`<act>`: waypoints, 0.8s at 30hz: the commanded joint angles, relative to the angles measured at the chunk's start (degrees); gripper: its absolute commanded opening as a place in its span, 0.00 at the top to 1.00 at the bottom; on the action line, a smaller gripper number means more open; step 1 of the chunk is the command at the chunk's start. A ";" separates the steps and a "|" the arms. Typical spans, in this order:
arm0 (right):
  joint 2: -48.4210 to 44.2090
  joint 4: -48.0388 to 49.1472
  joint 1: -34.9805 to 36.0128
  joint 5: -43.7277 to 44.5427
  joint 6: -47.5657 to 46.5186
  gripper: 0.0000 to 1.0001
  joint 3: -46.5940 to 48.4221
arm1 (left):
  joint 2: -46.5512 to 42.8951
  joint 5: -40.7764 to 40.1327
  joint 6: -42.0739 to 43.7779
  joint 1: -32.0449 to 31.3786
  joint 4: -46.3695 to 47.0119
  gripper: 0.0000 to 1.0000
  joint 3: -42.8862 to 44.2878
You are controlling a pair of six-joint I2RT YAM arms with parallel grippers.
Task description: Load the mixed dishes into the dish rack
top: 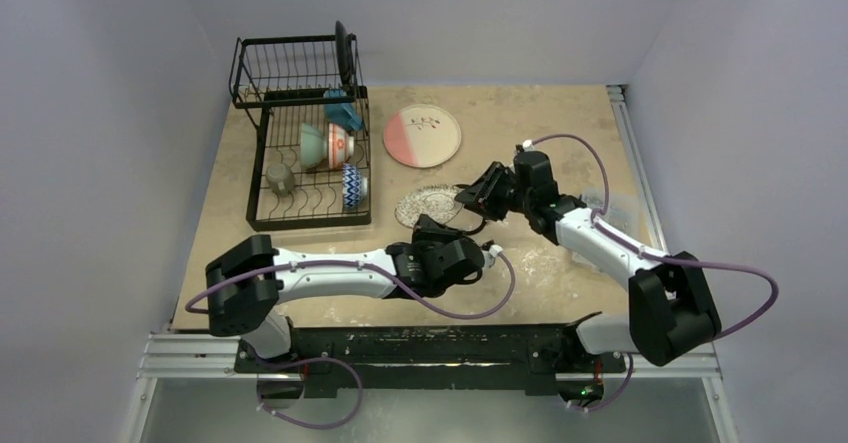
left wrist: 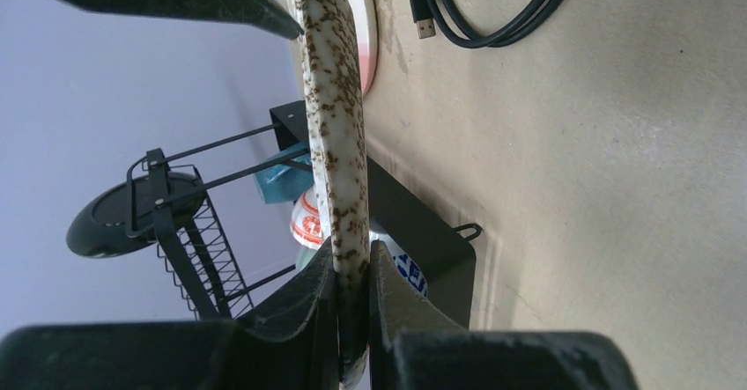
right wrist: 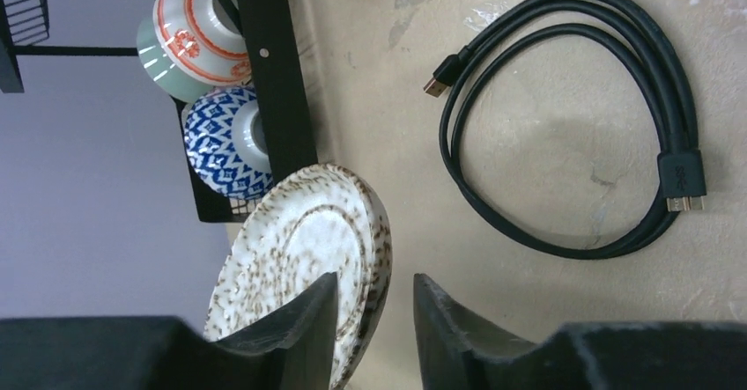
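Left claw [left wrist: 352, 256] grips the speckled plate [left wrist: 335, 99] by its rim, tilted up for the dish rack [left wrist: 416, 224] beyond; right claw [right wrist: 374, 291] beside it, narrowly parted, letting go of the plate.

1. In the left wrist view the speckled grey small plate [left wrist: 335, 126] runs off the frame at 6 o'clock, its lower rim buried between the fingers of the left gripper [left wrist: 352, 253].
2. Behind it, toward 1 o'clock, the pink-and-white large plate [left wrist: 368, 29] shows only a sliver.
3. The black coiled cable [left wrist: 484, 42] is cut off at 12 o'clock.
4. Right wrist view: the mint-green bowl [right wrist: 159, 69] sits mostly hidden behind the red-patterned bowl [right wrist: 198, 29].
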 commanded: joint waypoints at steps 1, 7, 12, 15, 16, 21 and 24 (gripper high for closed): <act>-2.55 -6.11 0.17 5.24 -12.14 0.57 7.14 | -7.73 3.10 -3.05 0.05 1.59 1.00 0.25; -7.65 -15.58 0.14 17.75 -24.03 0.31 12.14 | -13.26 11.51 -11.27 3.61 -2.43 1.00 1.43; -11.69 -18.77 0.16 27.31 -28.07 0.29 9.73 | -20.16 21.56 -18.53 9.98 -3.58 1.00 1.78; -12.66 -17.49 0.15 32.29 -29.09 0.29 5.19 | -24.57 27.37 -22.45 14.06 -2.23 1.00 0.80; -12.73 -16.31 0.16 33.30 -28.79 0.29 3.22 | -26.16 29.07 -23.60 15.93 -1.57 1.00 0.37; -14.49 -5.55 0.16 35.37 -27.23 0.26 -8.04 | -33.60 36.57 -29.44 23.11 4.19 1.00 -3.23; -16.13 -1.31 0.14 36.74 -28.19 0.17 -11.57 | -37.74 39.13 -32.32 27.00 7.68 1.00 -5.55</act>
